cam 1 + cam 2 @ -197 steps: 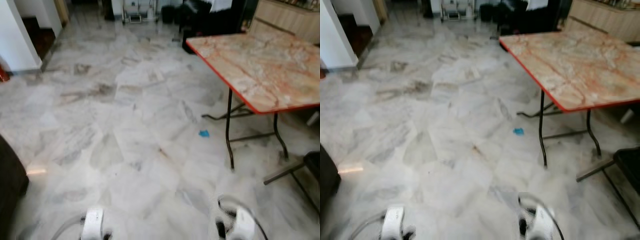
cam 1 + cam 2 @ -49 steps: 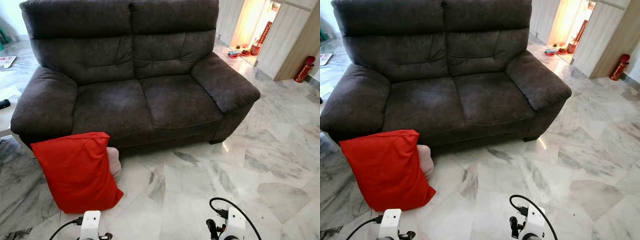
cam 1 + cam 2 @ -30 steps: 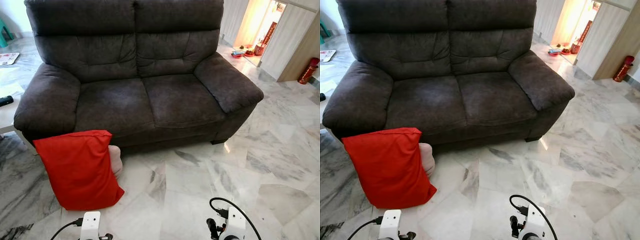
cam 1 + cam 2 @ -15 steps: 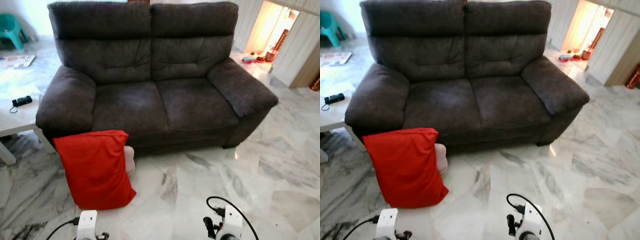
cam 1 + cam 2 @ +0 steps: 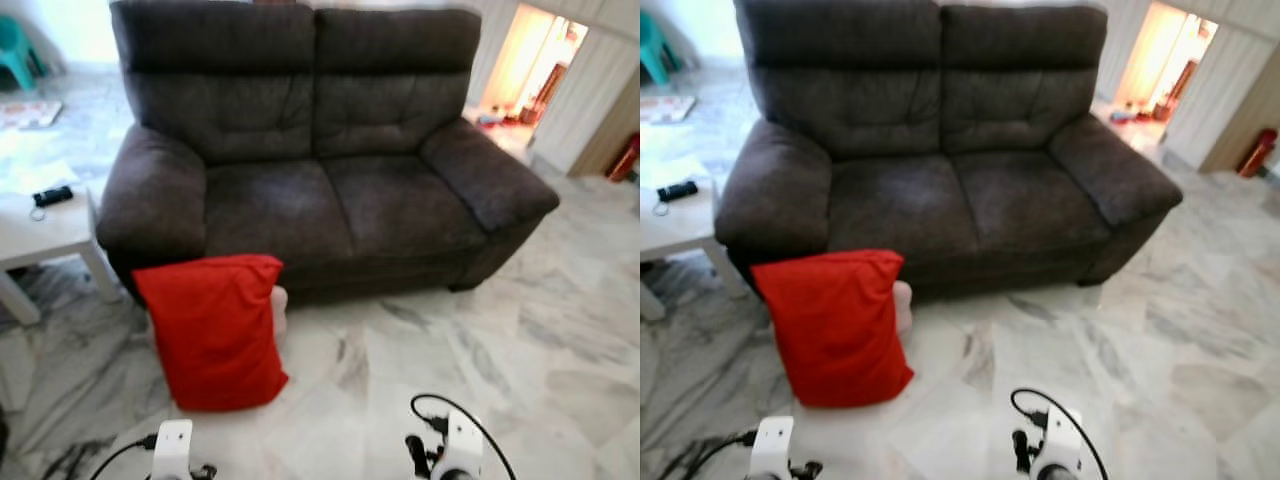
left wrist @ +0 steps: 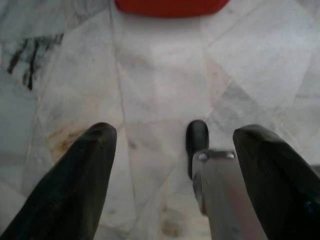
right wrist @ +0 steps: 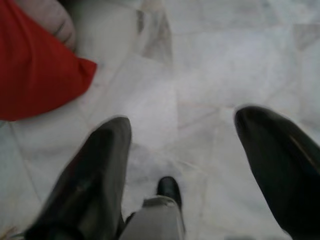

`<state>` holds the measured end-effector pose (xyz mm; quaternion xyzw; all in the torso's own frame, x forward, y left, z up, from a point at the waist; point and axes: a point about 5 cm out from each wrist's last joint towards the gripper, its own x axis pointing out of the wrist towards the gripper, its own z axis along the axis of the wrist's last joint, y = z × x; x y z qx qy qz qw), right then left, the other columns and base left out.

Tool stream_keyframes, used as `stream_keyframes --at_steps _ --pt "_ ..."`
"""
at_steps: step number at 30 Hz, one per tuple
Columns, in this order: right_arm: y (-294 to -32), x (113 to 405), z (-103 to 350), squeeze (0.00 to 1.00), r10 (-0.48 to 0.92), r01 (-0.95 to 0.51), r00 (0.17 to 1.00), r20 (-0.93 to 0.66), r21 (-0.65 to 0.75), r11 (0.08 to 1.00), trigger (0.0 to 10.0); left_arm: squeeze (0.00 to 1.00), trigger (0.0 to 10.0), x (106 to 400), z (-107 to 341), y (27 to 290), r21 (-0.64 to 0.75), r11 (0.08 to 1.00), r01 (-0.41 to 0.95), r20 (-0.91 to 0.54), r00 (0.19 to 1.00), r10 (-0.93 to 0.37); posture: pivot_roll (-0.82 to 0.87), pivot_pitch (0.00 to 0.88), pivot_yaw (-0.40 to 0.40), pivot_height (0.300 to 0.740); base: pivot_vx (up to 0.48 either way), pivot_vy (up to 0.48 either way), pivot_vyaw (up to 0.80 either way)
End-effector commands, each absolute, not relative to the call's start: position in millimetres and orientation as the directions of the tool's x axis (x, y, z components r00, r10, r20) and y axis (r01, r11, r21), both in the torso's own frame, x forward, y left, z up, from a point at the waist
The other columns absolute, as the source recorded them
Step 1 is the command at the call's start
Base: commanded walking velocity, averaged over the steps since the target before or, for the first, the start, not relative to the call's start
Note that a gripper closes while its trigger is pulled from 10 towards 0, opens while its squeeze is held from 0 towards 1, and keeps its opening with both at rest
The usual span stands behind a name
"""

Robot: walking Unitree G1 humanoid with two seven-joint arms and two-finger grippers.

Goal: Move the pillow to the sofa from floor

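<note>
A pale marble floor [image 5: 420, 350] is seen stretching across the room, and on it a dark grey two-seat sofa [image 5: 320, 160] is set facing the camera. A small white side table [image 5: 45, 225] is placed beside the sofa's left arm, with a small black object [image 5: 52, 196] lying on top. A red pillow [image 5: 215, 330] is propped upright on the floor, leaning against the sofa's front near its left arm, with a pale pink cushion [image 5: 279, 308] tucked just behind it. The left gripper [image 6: 170, 175] and the right gripper [image 7: 182, 165] are held low above bare floor, each with its black fingers spread wide apart and nothing held between them.
</note>
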<state>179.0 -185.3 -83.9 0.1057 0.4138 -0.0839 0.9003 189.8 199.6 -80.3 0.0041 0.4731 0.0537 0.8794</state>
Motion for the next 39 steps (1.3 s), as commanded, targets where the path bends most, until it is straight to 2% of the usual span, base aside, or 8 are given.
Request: stream_keyframes --at_steps 1,18,25,33,35,36,37,39 --pt "-181 182 -83 0.00 -0.053 0.231 0.652 -0.756 0.132 0.964 10.0 0.00 10.0 186 -81 207 0.079 0.992 -0.097 -0.839 0.531 0.119 -0.06 0.000 -0.053 0.740 0.000 0.379 0.00" --pt "-180 189 -79 0.00 -0.042 0.234 0.679 -0.733 0.162 0.959 10.0 0.00 10.0 187 -80 210 0.103 0.991 -0.088 -0.829 0.543 0.134 -0.06 0.000 -0.046 0.740 0.000 0.257 0.00" --pt "-184 207 -68 0.00 -0.048 0.231 0.729 -0.683 0.179 0.956 10.0 0.00 10.0 191 -77 209 0.067 0.991 -0.120 -0.791 0.599 0.126 -0.05 0.000 -0.047 0.740 0.000 0.000 0.00" --pt "-192 254 -31 0.00 -0.044 0.167 0.865 -0.499 0.205 0.964 10.0 0.00 10.0 202 -67 211 0.087 0.989 -0.119 -0.687 0.712 0.146 -0.04 0.000 -0.047 0.740 0.000 0.000 0.00" --pt "-194 268 -17 0.00 -0.046 0.134 0.907 -0.418 0.183 0.974 10.0 0.00 10.0 241 -37 214 0.128 0.989 -0.078 -0.529 0.838 0.135 -0.03 0.000 -0.047 0.740 0.000 0.000 0.00" --pt "-195 274 -9 0.00 -0.053 0.130 0.925 -0.377 0.182 0.975 10.0 0.00 10.0 276 -4 215 0.159 0.984 -0.077 -0.385 0.913 0.133 -0.03 0.000 -0.048 0.740 0.000 0.000 0.00" --pt "-195 274 -9 0.00 -0.053 0.130 0.925 -0.377 0.182 0.975 10.0 0.00 10.0 276 -4 215 0.159 0.984 -0.077 -0.385 0.913 0.133 -0.03 0.000 -0.048 0.740 0.000 0.000 0.00" --pt "-193 288 10 0.00 -0.042 0.095 0.965 -0.259 0.194 0.976 10.0 0.00 10.0 312 43 216 0.184 0.976 -0.113 -0.173 0.974 0.145 -0.03 0.000 -0.045 0.740 0.000 0.000 0.00"
